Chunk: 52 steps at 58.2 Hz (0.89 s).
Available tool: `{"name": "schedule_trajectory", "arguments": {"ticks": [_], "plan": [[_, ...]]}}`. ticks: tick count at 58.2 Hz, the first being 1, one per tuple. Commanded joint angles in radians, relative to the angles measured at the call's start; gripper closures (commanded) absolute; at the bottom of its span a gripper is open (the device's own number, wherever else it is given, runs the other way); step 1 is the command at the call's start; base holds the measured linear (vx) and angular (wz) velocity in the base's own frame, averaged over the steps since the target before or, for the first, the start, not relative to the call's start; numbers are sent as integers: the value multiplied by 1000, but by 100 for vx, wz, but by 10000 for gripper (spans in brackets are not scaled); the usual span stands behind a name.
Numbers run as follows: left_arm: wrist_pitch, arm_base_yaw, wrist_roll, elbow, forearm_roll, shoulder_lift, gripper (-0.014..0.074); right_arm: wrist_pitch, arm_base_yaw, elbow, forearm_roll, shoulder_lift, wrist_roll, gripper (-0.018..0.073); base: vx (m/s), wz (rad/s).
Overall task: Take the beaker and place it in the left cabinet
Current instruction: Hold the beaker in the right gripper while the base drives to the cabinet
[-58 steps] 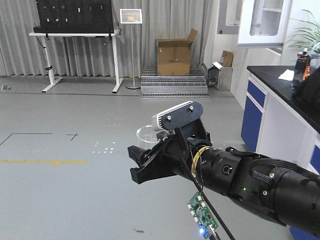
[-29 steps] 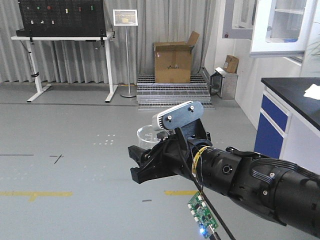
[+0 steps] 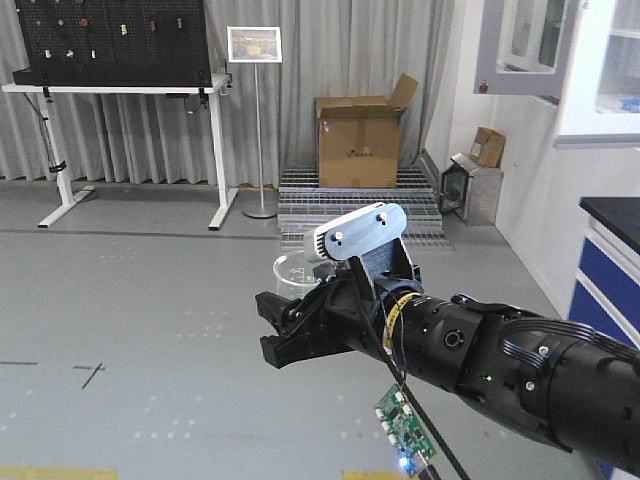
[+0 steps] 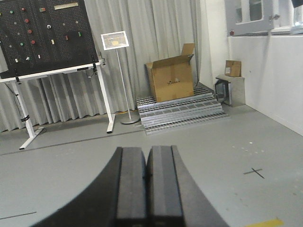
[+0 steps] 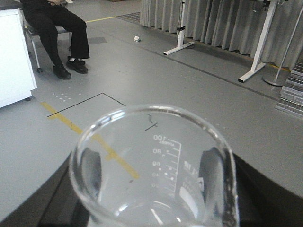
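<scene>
- The right tool (image 3: 282, 325) grips the beaker (image 5: 156, 161). Its dark fingers (image 5: 212, 171) press on opposite sides of the glass and show through the wall.
- The beaker stands upright in that grip, in the air above the grey floor (image 3: 130, 300). It looks empty, and white marks reading 100 and 80 run down its far wall.
- In the front view only the clear rim and upper wall show, just behind the black wrist and under the pale wrist camera (image 3: 355, 232).
- The left tool (image 4: 147, 184) is closed, with its two fingers touching and nothing between them.
- A small green circuit board (image 3: 405, 435) hangs under the right arm.
- By the far curtain are an open cardboard box (image 3: 358, 140) on a metal grating step (image 3: 350, 205), a sign stand (image 3: 254, 45) and a white-legged table (image 3: 120, 75) carrying a black pegboard (image 3: 110, 35).
- The right wrist view shows a seated person (image 5: 52, 28) in black and a yellow floor line (image 5: 59, 115).
</scene>
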Motion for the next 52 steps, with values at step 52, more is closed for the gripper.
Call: {"name": "schedule_trajectory", "arguments": {"ticks": [52], "plan": [[-75,-1,-3,16,-3,-19,595,-61,-2,-33,8,-36,-1,568,72,0]]}}
